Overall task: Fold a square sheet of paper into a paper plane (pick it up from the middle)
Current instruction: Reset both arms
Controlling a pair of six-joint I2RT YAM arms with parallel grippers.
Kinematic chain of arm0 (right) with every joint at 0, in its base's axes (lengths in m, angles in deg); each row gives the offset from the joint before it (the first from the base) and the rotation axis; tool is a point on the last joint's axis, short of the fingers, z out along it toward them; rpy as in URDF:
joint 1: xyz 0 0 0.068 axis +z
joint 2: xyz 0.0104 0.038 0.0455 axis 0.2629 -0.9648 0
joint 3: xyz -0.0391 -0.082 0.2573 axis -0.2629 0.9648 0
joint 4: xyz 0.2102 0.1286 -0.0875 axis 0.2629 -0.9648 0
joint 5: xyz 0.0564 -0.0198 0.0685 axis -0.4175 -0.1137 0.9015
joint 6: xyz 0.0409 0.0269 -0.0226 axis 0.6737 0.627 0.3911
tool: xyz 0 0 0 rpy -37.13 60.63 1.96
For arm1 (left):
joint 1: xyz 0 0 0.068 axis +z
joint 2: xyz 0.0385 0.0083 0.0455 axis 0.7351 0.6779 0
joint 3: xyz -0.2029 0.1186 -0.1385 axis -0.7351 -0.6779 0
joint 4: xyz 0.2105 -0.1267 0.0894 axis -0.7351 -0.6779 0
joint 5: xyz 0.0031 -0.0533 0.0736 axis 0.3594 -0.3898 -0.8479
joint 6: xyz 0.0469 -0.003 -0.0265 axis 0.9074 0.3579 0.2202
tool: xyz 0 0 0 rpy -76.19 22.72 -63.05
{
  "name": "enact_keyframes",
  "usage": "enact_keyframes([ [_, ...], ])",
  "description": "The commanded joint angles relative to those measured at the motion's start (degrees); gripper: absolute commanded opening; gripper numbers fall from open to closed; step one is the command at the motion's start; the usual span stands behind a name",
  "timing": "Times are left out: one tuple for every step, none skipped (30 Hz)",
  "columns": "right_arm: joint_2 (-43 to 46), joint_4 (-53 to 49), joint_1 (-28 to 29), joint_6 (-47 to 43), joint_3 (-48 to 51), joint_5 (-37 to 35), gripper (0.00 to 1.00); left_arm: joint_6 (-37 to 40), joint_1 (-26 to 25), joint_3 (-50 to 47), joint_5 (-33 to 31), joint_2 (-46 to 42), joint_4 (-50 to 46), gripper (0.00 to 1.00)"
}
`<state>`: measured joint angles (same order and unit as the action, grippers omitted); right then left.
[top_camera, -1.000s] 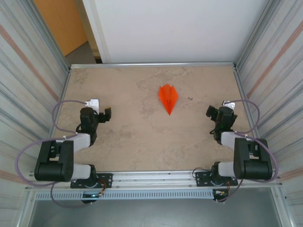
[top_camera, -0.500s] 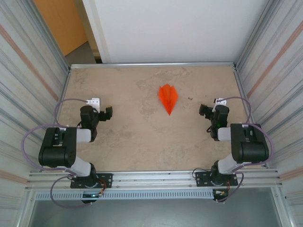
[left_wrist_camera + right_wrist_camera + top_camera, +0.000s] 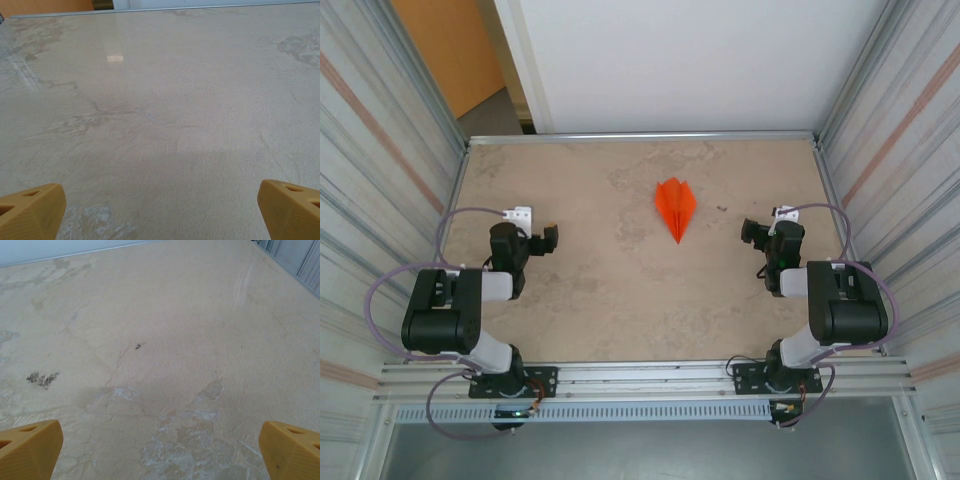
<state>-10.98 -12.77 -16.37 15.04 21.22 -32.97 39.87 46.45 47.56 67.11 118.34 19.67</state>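
1. The paper plane (image 3: 675, 207) is laid flat on the table (image 3: 600, 300), its tip pointed at the arms.
2. It is found farther back, nearer the right gripper (image 3: 750, 232) than the left gripper (image 3: 548, 240).
3. Both pairs of jaws are spread wide, and nothing is held.

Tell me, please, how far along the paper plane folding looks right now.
Done: the paper plane lies on the table as a narrow pointed dart with a centre crease. In hand: nothing; the left gripper and right gripper are open and empty, each well apart from it. Left: apparently nothing, as far as the folds can be judged from above.
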Motion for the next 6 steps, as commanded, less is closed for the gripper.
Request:
enact_keyframes([
  [-0.28, 0.33, 0.14, -1.55, -0.89, -0.18, 0.99, 1.04, -0.2, 1.51, -0.37, 0.41, -0.54, 0.99],
  [-0.24, 0.31, 0.11, -1.51, -0.88, -0.19, 0.99, 1.03, -0.23, 1.6, -0.36, 0.53, -0.72, 0.99],
  [-0.19, 0.29, 0.08, -1.51, -0.92, -0.18, 0.99, 1.02, -0.23, 1.53, -0.39, 0.45, -0.58, 0.99],
  [-0.22, 0.37, 0.15, -1.45, -0.89, -0.21, 0.99, 0.99, -0.26, 1.44, -0.34, 0.33, -0.57, 0.99],
  [-0.1, 0.5, 0.12, -1.5, -0.67, -0.11, 0.99, 1.08, -0.19, 1.22, -0.34, 0.26, -0.2, 0.99],
  [0.0, 1.07, 0.08, -1.7, -0.33, 0.6, 0.99, 1.12, -0.27, 1.24, -0.39, 0.23, -0.19, 0.99],
])
